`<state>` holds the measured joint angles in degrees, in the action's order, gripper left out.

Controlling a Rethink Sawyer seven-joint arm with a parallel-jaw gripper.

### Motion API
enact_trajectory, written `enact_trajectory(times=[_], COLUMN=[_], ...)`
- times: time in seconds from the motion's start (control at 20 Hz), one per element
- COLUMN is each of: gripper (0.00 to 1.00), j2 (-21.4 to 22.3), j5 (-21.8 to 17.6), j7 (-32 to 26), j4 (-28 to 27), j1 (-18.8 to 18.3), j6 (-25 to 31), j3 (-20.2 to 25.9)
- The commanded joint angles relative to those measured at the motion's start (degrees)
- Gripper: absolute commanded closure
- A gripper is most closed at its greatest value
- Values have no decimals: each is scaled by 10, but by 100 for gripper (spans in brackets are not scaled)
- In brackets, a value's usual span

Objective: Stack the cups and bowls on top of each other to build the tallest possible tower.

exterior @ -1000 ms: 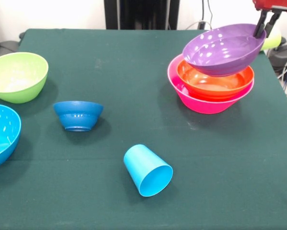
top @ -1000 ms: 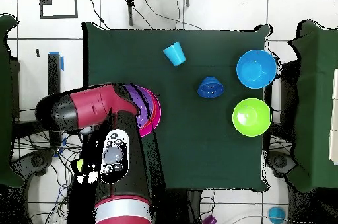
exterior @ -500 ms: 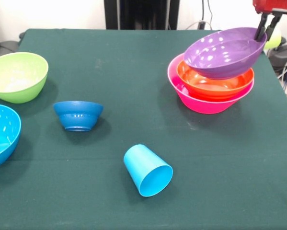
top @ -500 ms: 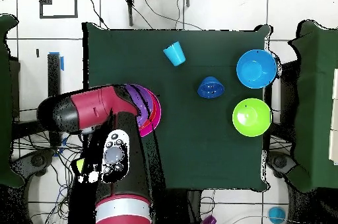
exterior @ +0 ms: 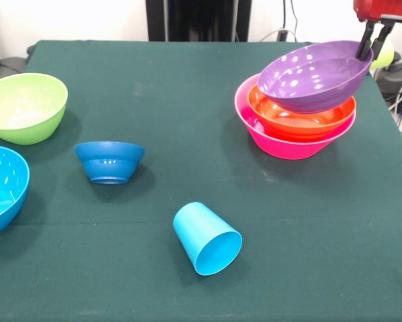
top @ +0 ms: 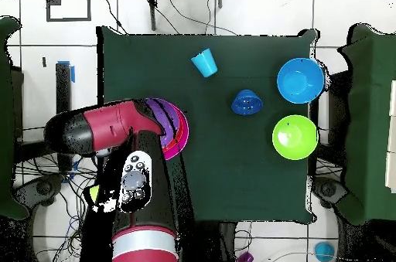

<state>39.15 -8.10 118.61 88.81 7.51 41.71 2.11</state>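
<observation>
Gripper (exterior: pixel 370 41) pinched the far rim of the purple bowl (exterior: pixel 315 74), which tilted on the orange bowl (exterior: pixel 301 119) nested in the pink bowl (exterior: pixel 288 144) near the table's (exterior: pixel 187 87) right edge. Lime bowl (exterior: pixel 23 107), sky-blue bowl (exterior: pixel 3 188) and small dark-blue bowl (exterior: pixel 109 161) sat toward the left edge; a sky-blue cup (exterior: pixel 207 238) lay tipped near the front edge.

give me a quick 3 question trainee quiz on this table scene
1. True or false: the purple bowl sits level in the orange bowl.
2. The blue cup is: A upright, B on its side, C in a bowl.
3. Fill in: the pile's bottom bowl is ____.

Key: 1 false, it is tilted, with the hand gripping its rim. 2 B. 3 pink, the pink bowl.
</observation>
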Motion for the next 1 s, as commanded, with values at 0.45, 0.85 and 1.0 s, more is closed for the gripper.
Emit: enact_trajectory(times=[0.45,0.85,1.0], gripper=[100,100,100], j2=[-14,-32,-36], j5=[-47,-57,-61], j7=[-39,-47,-48], j4=[52,54,50], j1=[-29,-45,-45], j6=[-49,-74,-73], j3=[45,51,53])
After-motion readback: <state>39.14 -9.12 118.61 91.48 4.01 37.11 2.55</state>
